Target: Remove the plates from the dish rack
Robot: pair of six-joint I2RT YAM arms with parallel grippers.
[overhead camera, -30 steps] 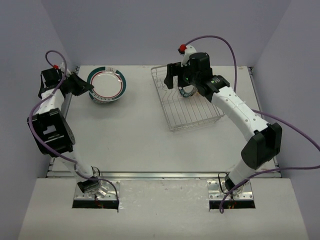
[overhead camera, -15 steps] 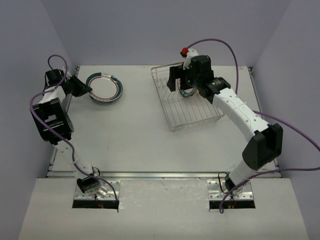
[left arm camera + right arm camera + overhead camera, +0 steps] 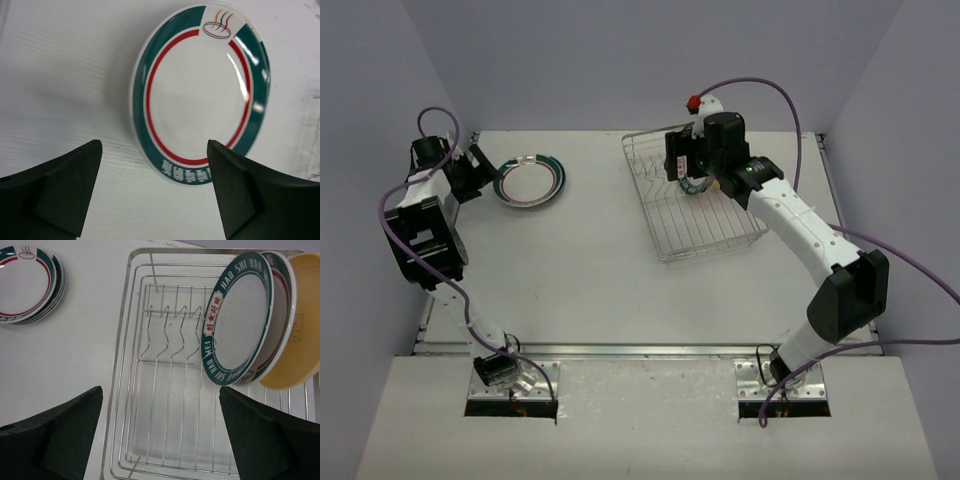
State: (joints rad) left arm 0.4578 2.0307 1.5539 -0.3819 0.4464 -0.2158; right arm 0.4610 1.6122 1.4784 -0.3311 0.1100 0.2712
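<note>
While left gripper [image 3: 152, 165] hovers spread over plate stack [image 3: 200, 90] | right gripper [image 3: 160, 395] spread above dish rack [image 3: 125, 340] | next, likely: pinch front plate [image 3: 235, 320] rim

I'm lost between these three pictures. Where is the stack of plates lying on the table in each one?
Top view: plate stack, far-left part of the table.
Left wrist: fills the upper centre.
Right wrist: top-left corner.
Shared landmark: the dish rack, right of the stack in the top and right wrist views; just its edge shows at the right of left wrist.
</note>
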